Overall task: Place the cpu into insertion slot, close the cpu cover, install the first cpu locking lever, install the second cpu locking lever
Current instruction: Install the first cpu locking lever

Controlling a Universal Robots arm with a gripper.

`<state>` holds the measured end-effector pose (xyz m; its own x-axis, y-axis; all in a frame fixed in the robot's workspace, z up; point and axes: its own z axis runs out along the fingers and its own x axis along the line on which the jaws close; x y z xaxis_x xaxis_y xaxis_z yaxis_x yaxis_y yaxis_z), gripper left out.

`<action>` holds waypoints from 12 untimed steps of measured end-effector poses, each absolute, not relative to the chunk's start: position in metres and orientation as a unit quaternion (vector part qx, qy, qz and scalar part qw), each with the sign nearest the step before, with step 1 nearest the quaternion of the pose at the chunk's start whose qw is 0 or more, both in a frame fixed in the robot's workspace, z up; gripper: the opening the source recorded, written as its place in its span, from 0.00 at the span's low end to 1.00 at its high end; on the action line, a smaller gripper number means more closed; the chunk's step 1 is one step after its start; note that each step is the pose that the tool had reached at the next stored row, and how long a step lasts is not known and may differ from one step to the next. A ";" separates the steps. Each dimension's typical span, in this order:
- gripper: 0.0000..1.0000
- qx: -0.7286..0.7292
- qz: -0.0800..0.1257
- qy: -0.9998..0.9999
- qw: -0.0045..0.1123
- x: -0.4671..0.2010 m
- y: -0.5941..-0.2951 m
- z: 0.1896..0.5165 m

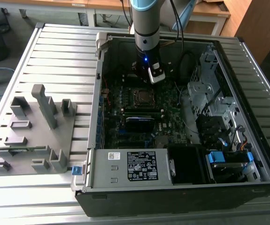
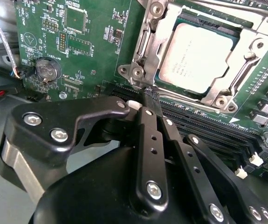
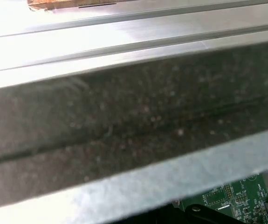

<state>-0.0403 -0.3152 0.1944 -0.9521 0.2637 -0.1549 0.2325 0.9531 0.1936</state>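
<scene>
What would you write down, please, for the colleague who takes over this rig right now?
Gripper: fingers drawn together with nothing between them, tip close to the socket's edge, above the motherboard inside the open computer case.
CPU: already seated in the insertion slot.
CPU cover: appears to lie down around the chip, its metal top showing through the cut-out.
Locking levers: I cannot tell whether either is latched.
Done: CPU placed, cover apparently closed.
Left: confirm the cover, then check both levers.
</scene>
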 end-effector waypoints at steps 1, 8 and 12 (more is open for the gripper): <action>0.10 0.126 0.087 0.984 0.090 -0.040 -0.315 0.194; 0.10 0.126 0.087 0.984 0.090 -0.040 -0.315 0.193; 0.10 0.126 0.087 0.984 0.090 -0.040 -0.315 0.193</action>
